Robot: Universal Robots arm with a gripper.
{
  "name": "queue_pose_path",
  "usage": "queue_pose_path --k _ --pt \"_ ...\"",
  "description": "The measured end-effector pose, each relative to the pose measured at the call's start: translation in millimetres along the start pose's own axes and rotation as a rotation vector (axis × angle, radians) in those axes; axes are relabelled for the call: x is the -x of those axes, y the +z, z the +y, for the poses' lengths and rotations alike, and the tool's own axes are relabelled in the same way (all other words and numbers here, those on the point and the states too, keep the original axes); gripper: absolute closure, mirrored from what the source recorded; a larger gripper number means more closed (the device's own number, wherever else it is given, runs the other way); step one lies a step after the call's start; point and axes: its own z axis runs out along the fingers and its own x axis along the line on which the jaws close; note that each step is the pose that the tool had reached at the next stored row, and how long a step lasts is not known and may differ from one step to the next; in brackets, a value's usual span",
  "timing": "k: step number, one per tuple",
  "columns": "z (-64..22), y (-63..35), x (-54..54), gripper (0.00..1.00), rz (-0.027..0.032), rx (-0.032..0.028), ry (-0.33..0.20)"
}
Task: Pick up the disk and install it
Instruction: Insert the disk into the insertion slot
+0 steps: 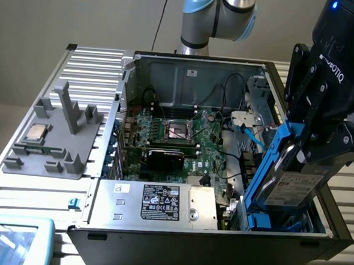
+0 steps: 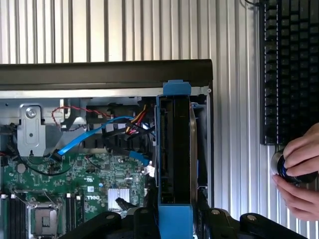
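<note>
Gripper (image 1: 311, 150) closed on the disk (image 1: 291, 187), clamping its flat faces near the upper end. Disk tilted on edge, lower end reaching into the open computer case (image 1: 158, 239) by the wall on the exterior view's right, beside the motherboard (image 1: 182, 139).

Handling, by judgement:
- Stiff, fairly heavy metal body.
- Smooth faces may slip.
- Blue rails (image 1: 265, 168) are plastic and could flex or snap.
- Best taken across the metal body.
- Likely sensitive to knocks.

Blue-railed grey disk (image 1: 289, 186), green motherboard (image 1: 207, 147)
</note>
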Motion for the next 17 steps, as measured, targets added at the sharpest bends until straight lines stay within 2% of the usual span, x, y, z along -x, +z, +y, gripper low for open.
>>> queue_pose_path --k 4,11,17 --pt "3.3 0.2 -0.4 0.63 -0.0004 -0.0001 -0.003" --pt "3.4 3.2 -1.4 0.63 -0.0001 -0.0001 -0.005" --pt "3.1 11.2 -1.4 0.63 -0.0001 0.0002 -0.007"
